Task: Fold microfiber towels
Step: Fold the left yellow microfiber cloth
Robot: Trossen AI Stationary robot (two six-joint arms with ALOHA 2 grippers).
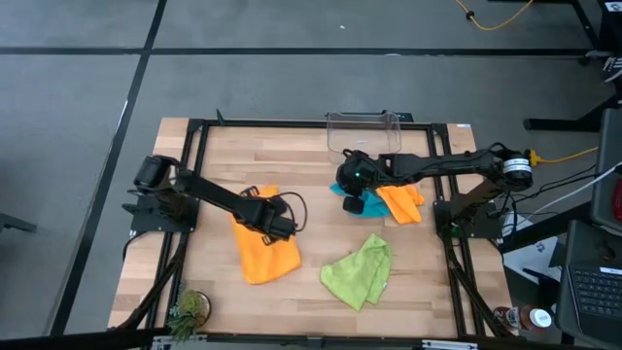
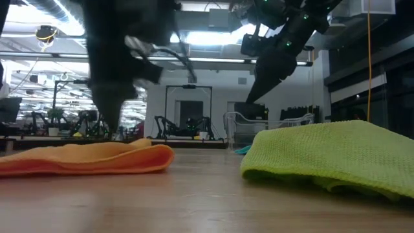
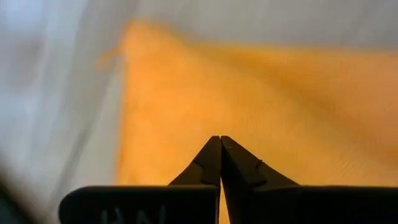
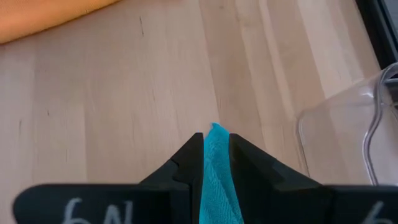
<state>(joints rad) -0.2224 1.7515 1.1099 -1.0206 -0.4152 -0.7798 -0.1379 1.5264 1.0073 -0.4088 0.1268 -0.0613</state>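
A folded orange towel (image 1: 264, 251) lies flat on the wooden table (image 1: 321, 233) at the near left. My left gripper (image 3: 220, 139) hovers shut just above it, with nothing between its fingers. At the far right, my right gripper (image 4: 216, 142) hovers slightly open above the teal-blue towel (image 1: 358, 203). A second orange towel (image 1: 401, 202) lies crumpled on the table right beside the teal one. The lime green towel (image 1: 360, 270) rests in a loose heap near the front middle. My right gripper has nothing between its two fingers, and the teal-blue towel shows through the gap between them. The fingers slant down from the table's right side. The towel lies on the table below the gripper.
A clear plastic bin (image 1: 364, 131) stands at the far edge, close behind my right gripper. A small potted plant (image 1: 188, 309) sits at the near left corner. A black frame (image 1: 194, 146) borders the table. Bare wood (image 1: 321, 224) shows between the towels.
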